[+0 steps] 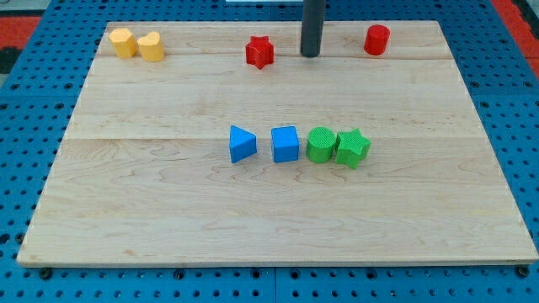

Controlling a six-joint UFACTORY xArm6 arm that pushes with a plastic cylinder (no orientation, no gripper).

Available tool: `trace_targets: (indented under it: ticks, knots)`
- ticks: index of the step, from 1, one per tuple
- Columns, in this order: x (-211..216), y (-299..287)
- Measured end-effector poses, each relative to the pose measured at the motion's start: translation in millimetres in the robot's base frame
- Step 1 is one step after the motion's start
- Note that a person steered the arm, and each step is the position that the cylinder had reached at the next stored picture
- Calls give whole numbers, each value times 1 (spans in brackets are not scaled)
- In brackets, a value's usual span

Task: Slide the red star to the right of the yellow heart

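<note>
The red star [260, 52] lies near the view's top, left of centre. The yellow heart [152, 47] lies at the view's top left, touching a yellow hexagon block [124, 42] on its left. My tip [311, 55] is on the board to the right of the red star, a short gap apart from it. The star is well to the right of the heart, with bare board between them.
A red cylinder [376, 39] stands at the view's top right. A row in the middle holds a blue triangle [242, 144], a blue cube [285, 144], a green cylinder [320, 145] and a green star [353, 149]. The wooden board [168, 219] ends in edges all round.
</note>
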State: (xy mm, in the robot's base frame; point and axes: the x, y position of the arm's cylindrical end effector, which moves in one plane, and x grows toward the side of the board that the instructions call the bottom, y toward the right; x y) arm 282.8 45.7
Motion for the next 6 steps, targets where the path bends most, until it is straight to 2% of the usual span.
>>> trace_targets:
  ticks: [1, 2, 3, 5, 6]
  knots:
    - [-15, -70]
    - [-20, -82]
    - [-37, -43]
    - [-34, -134]
    - [-31, -143]
